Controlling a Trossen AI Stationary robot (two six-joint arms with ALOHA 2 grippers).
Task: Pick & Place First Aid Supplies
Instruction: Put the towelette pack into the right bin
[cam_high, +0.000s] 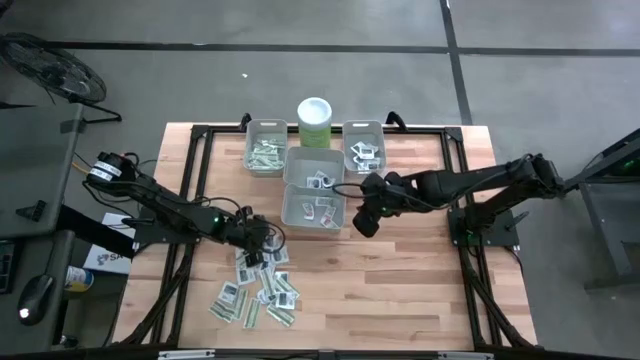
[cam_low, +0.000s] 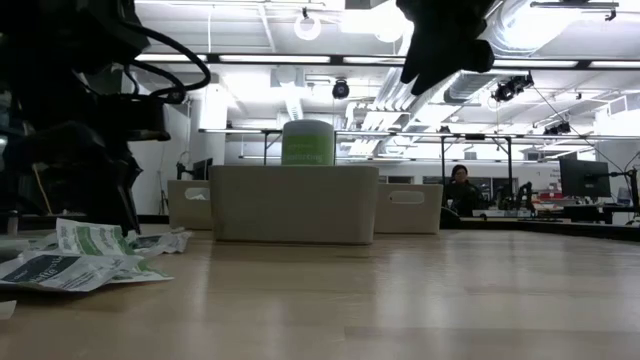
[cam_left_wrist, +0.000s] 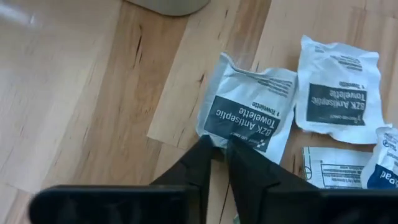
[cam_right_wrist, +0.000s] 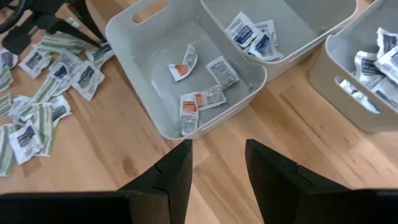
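The left gripper (cam_high: 254, 243) is low over the counter (cam_high: 420, 290), left of centre, at the far edge of the loose heap of first aid supplies (cam_high: 258, 292) that spreads toward the counter's near edge. In the left wrist view its jaws are clenched on the edge of a white antiseptic towelette packet (cam_left_wrist: 249, 115), which lies flat on the wood. A second towelette packet (cam_left_wrist: 339, 93) lies just beside it, apart, with more packets partly in view next to that. In the low view the heap shows as crumpled green-white and white packets near the counter's left edge.

At the far middle of the counter stand four grey bins. One (cam_high: 266, 148) holds green-white strips, and a pale green canister with a white lid (cam_high: 315, 122) stands beside it. Two central bins follow: the farther one (cam_high: 314, 168) and the nearer one (cam_high: 313, 208), which holds a few small sachets with orange and dark print. The last bin (cam_high: 364, 146) holds white square packets.

The right gripper (cam_high: 365, 222) hovers just right of the nearer central bin, above the counter. Its jaws are released, with bare wood visible between them.
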